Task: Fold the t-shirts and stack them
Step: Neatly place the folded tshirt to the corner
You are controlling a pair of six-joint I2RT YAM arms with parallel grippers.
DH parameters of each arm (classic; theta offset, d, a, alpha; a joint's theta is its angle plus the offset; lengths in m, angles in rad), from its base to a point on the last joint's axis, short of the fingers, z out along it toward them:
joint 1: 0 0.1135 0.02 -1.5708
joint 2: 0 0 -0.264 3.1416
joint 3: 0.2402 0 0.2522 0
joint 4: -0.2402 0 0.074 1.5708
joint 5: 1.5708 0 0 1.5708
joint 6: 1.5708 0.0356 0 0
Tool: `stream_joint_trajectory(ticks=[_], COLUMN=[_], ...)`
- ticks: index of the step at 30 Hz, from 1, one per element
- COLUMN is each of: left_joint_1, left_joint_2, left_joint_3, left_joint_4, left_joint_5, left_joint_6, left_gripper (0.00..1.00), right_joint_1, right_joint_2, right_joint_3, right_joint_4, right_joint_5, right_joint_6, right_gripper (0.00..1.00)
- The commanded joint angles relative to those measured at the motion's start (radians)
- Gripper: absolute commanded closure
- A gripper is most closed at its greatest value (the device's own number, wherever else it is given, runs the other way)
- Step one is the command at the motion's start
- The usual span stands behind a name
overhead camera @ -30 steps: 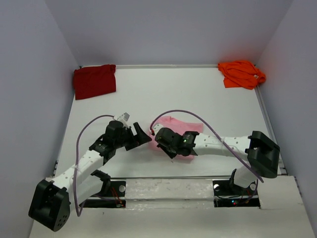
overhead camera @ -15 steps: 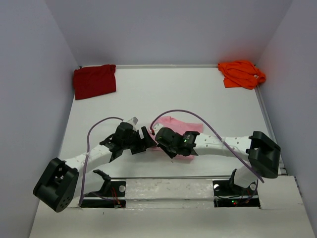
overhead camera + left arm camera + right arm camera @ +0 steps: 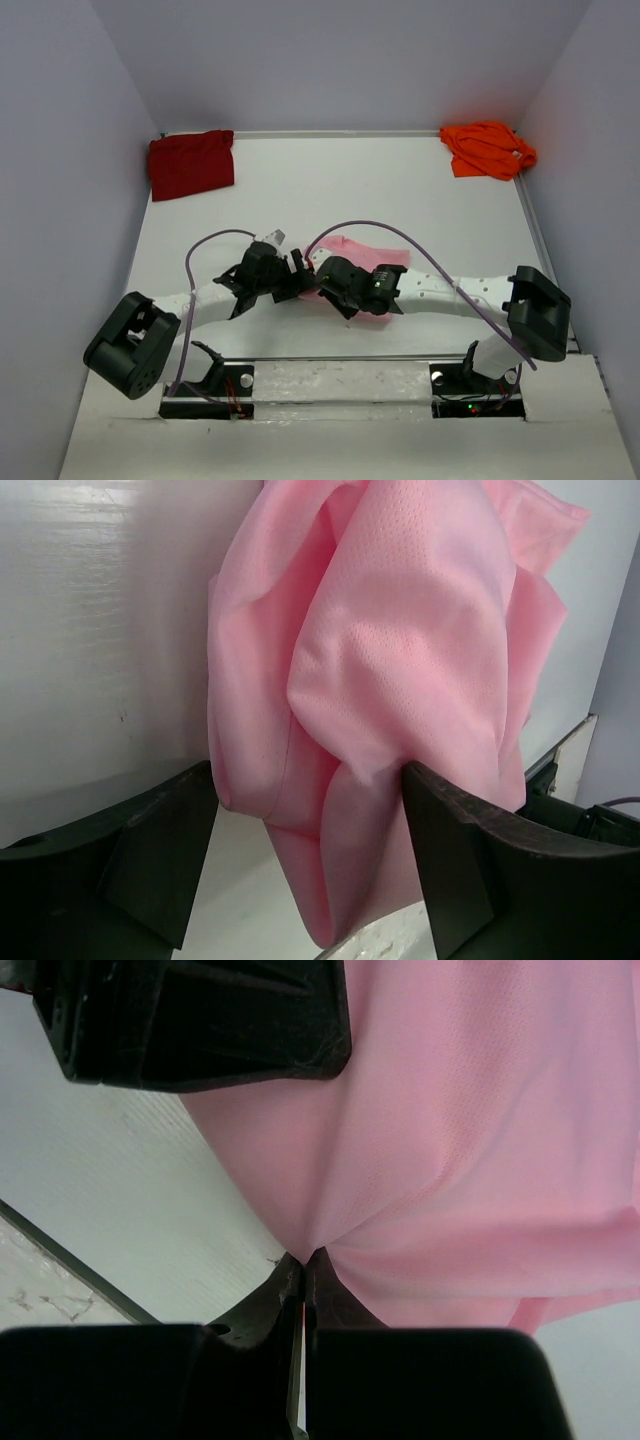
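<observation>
Little is getting done yet: the right gripper [image 3: 302, 1262] is pinching the bunched pink t-shirt [image 3: 375, 257], the left gripper [image 3: 308, 855] is gaping around it, and the dark red t-shirt [image 3: 191, 163] and orange t-shirt [image 3: 487, 148] are lying unstacked in the upper corners.

The middle t-shirt [image 3: 375, 255] lies on the table [image 3: 330, 190]. The left gripper [image 3: 298, 272] sits at its left edge (cloth between the fingers), with the right gripper [image 3: 322, 272] just beside it. Well behind the middle t-shirt lie a second t-shirt [image 3: 191, 163], far left, and a third t-shirt [image 3: 488, 148], far right.
</observation>
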Motion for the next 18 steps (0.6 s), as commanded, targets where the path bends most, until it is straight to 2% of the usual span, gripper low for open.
stream_joint_trajectory(ticks=[1,4,5,7,8,10,11,12,13,14,16,18], left_joint_1=[-0.007,-0.008,-0.008,-0.008,-0.008,-0.008,-0.008,-0.008,-0.008,-0.008,-0.01,-0.008], left_joint_2=[0.028,0.035,0.032,0.026,0.023,0.017,0.017,0.015,0.012,-0.012,-0.018,-0.021], left_joint_3=[0.037,0.047,0.05,0.057,0.064,0.079,0.085,0.1,0.103,0.128,0.133,0.145], left_joint_4=[0.044,0.047,0.046,0.023,0.012,-0.019,-0.031,-0.043,-0.059,-0.082,-0.092,-0.105], left_joint_5=[-0.036,-0.043,-0.048,-0.056,-0.077,-0.089,-0.112,-0.12,-0.128,-0.14,-0.146,-0.151], left_joint_6=[0.024,0.032,0.036,0.041,0.047,0.062,0.07,0.078,0.082,0.098,0.105,0.112], left_gripper=[0.17,0.31,0.4,0.51,0.62,0.75,0.93,1.0,1.0,1.0,1.0,1.0], right_joint_1=[0.011,0.011,0.011,0.011,0.011,0.011,0.011,0.011,0.011,0.011,0.011,0.011], right_joint_2=[-0.034,-0.034,-0.037,-0.039,-0.037,-0.037,-0.036,-0.036,-0.037,-0.039,-0.045,-0.054], right_joint_3=[-0.006,-0.01,-0.012,-0.015,-0.017,-0.02,-0.02,-0.021,-0.023,-0.015,-0.009,-0.001], right_joint_4=[0.03,0.03,0.03,0.032,0.032,0.034,0.035,0.037,0.037,0.035,0.034,0.035], right_joint_5=[-0.01,-0.018,-0.02,-0.018,-0.02,-0.021,-0.021,-0.023,-0.026,0.024,0.055,0.101], right_joint_6=[0.0,-0.002,-0.003,-0.003,-0.003,-0.002,0.001,0.001,0.001,0.035,0.047,0.052], right_gripper=[1.0,1.0,1.0,1.0,1.0,1.0,1.0,1.0,1.0,0.6,0.39,0.33])
